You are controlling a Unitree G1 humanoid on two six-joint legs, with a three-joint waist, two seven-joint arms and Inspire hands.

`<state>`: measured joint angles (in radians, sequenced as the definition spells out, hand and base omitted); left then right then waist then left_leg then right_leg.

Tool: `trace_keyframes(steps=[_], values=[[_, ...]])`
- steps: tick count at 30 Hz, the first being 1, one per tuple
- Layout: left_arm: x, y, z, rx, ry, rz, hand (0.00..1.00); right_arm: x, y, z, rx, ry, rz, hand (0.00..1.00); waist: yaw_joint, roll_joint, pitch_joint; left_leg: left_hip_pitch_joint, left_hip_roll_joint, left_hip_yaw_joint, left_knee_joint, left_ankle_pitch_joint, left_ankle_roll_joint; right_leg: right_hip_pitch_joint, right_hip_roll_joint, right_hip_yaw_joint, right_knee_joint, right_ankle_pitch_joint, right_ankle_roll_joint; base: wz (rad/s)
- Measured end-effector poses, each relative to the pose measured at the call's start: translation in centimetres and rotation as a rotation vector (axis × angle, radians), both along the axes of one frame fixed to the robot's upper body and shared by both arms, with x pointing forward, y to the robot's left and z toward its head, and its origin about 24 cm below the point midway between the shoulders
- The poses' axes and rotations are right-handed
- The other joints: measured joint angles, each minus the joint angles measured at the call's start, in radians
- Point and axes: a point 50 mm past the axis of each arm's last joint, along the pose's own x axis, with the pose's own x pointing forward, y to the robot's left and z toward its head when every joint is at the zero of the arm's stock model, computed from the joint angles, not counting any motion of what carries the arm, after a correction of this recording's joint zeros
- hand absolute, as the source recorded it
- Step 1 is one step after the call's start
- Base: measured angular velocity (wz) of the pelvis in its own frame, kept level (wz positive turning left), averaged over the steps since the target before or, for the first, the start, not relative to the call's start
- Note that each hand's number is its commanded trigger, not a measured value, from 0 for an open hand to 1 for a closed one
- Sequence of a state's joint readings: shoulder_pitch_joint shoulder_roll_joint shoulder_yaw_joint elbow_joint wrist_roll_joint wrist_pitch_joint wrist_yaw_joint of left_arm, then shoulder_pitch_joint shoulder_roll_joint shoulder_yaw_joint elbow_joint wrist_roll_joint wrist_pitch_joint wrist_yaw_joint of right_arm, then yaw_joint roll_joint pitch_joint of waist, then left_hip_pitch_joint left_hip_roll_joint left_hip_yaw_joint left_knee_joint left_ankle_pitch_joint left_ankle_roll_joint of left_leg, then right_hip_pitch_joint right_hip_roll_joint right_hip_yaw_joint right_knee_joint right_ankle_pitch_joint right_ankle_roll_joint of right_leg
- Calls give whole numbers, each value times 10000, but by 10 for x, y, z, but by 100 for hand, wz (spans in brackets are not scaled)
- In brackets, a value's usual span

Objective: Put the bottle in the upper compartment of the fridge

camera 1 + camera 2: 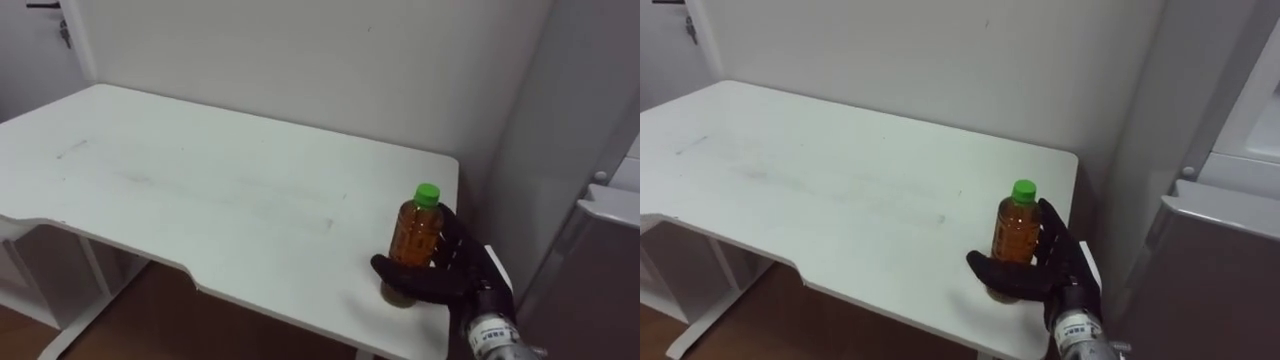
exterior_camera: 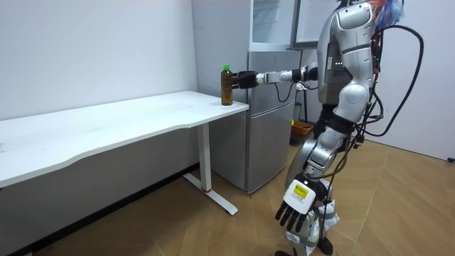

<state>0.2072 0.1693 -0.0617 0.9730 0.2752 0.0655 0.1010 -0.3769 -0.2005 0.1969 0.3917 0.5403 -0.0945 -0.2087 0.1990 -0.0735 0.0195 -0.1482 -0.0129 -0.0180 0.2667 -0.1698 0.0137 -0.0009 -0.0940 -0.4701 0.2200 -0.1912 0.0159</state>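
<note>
While the bottle (image 1: 417,232) stands at the five-o'clock corner of the table (image 1: 200,190), the right hand (image 1: 450,262) holds thumb and fingers open round its lower half, so grasping looks the step in hand, and next it must lift toward the fridge (image 2: 269,121) at three o'clock, the left hand (image 2: 297,213) hanging relaxed.

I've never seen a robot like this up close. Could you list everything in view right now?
bottle: one, amber with a green cap, upright on the table near its right corner.
table: one, white, against the wall.
wall: one, white, behind the table.
fridge: one, grey, beside the table's end.
floor: one, brown wood, under it all.
right hand: one, black, open round the bottle.
left hand: one, black, hanging relaxed beside the robot's leg.
</note>
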Motion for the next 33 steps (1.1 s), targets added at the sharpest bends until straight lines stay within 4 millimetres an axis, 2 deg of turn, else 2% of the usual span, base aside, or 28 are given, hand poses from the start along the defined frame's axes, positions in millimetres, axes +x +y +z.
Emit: trace_keyframes(steps=[7, 16, 25, 33], values=[[-5, 0, -1, -51, 160, 3, 0, 0, -4, -7, -49, 356, -335, 0, 29, -64, -24, -17, -31, -7, 0, 68, 19, -19, -39, -18, 14, -2, -3, 0], [-9, 1, -3, -31, 409, 21, 0, 5, -7, -15, -153, 843, -583, 0, 57, -260, -1, -86, -76, -8, 1, 92, 51, -95, -83, -12, 24, -2, 1, 0], [-9, 0, -3, -35, 445, -91, 0, 3, -13, -25, -325, 1307, -1132, 0, 115, -250, 7, -327, -96, -140, 53, 106, 47, -248, -84, -84, 48, -1, 2, 3], [8, -1, -1, -24, 43, -254, 0, 6, -19, -24, -507, 1383, -1355, 0, 128, -168, 67, -716, -139, -324, 248, 124, 64, -548, -115, -272, 175, -1, 2, 7]])
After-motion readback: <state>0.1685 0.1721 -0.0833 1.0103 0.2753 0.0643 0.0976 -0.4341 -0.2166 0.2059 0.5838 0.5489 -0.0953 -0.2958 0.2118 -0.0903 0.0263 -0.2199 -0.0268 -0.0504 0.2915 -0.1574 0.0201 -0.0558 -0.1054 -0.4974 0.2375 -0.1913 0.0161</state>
